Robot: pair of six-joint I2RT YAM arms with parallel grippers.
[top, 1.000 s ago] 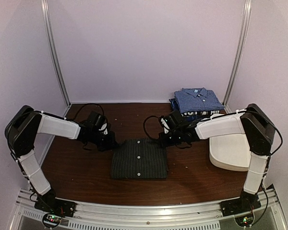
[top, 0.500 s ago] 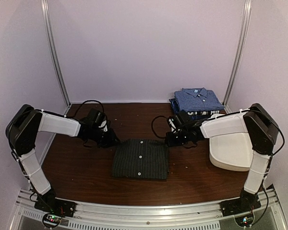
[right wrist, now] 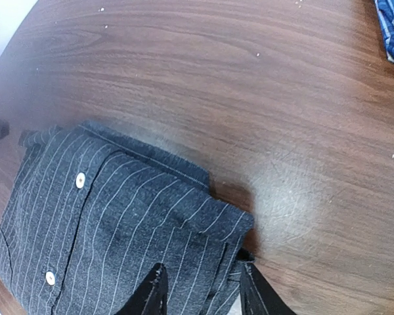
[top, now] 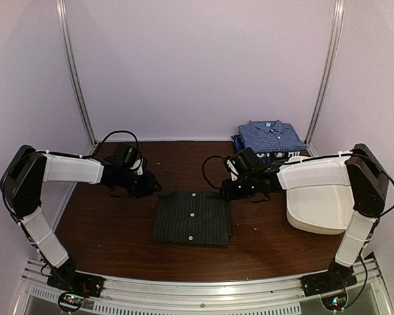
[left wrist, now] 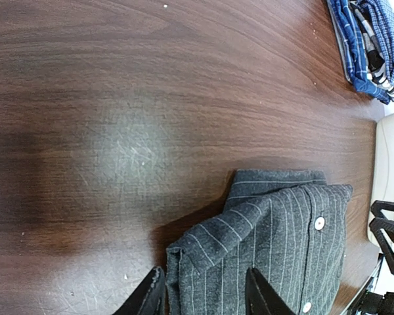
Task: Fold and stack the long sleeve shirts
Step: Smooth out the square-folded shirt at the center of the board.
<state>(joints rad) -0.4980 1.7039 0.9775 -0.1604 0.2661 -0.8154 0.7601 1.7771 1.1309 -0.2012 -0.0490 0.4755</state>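
Observation:
The dark charcoal pinstriped shirt (top: 191, 216) lies folded flat on the table, buttons up. It also shows in the left wrist view (left wrist: 276, 243) and in the right wrist view (right wrist: 111, 223). My left gripper (top: 151, 186) is open at the shirt's far left corner, and that corner lies between its jaws (left wrist: 205, 295). My right gripper (top: 228, 190) is open at the far right corner, its jaws astride the folded edge (right wrist: 202, 293). The blue checked shirt (top: 271, 135) lies folded on the navy shirt (top: 269, 156) at the back right.
The white plastic tub (top: 318, 205) sits at the right, beside my right arm. Purple walls with metal rails close the back and sides. The brown table (top: 118, 230) shows bare wood around the charcoal shirt.
My left arm has drawn back a little to the left. My right gripper shifted right and then back to the shirt's corner. The charcoal shirt has shifted slightly to the right.

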